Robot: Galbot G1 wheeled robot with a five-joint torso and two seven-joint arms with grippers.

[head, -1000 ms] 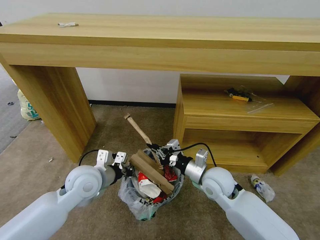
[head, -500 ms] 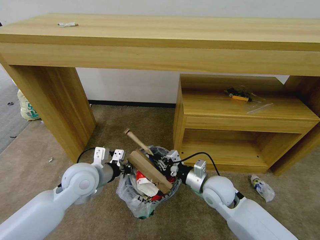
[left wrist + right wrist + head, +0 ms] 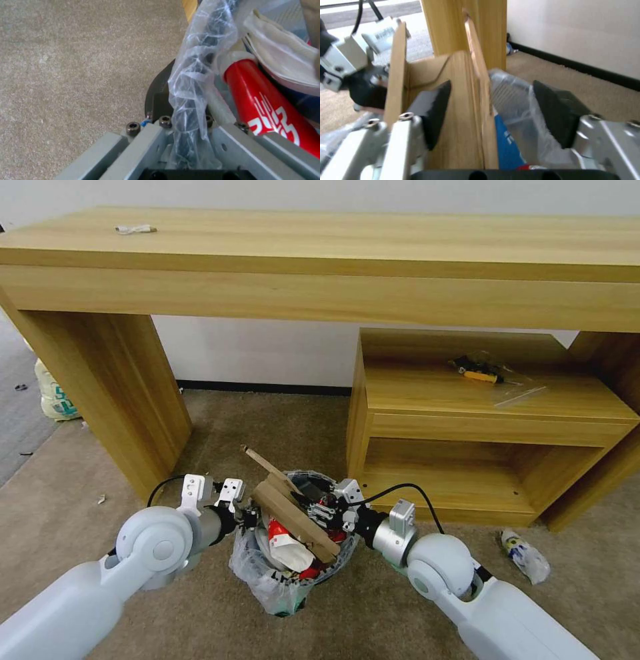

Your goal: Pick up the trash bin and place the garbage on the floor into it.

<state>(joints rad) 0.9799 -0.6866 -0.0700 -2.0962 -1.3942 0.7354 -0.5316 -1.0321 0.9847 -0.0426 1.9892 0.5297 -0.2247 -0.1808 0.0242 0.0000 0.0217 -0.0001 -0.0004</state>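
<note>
While the trash bin (image 3: 293, 553) stands on the floor (image 3: 80, 540) just ahead of the robot, the left gripper (image 3: 250, 515) has its fingers closed over the bin's near-left rim; in the left wrist view the black edge and its crinkly plastic liner (image 3: 191, 82) run straight down between the metal fingers. The bin is heaped above the rim: a red can (image 3: 266, 107) lies against the liner beside a pale slipper (image 3: 280, 50), and a cardboard piece (image 3: 297, 520) slants across the top. Opposite, the right gripper (image 3: 319, 505) hangs over the far-right rim with its black pads (image 3: 435, 110) spread wide, a narrow cardboard strip standing loose between them and resting on the cardboard, nothing clamped. Seen from the head, the strip (image 3: 267, 465) pokes up and out past the bin's far edge. A plastic bottle (image 3: 525, 555) lies on the carpet well to the right, near the foot of the low wooden shelf unit (image 3: 493, 427), with the long wooden desk (image 3: 320, 253) above and beyond. My worry is the strip: unsupported and leaning outward on a crowded heap, it could tip back onto the carpet, perhaps levering the cardboard with it. The thin liner pinched in the left fingers might also tear or slip if the loaded bin is lifted by that edge.
</note>
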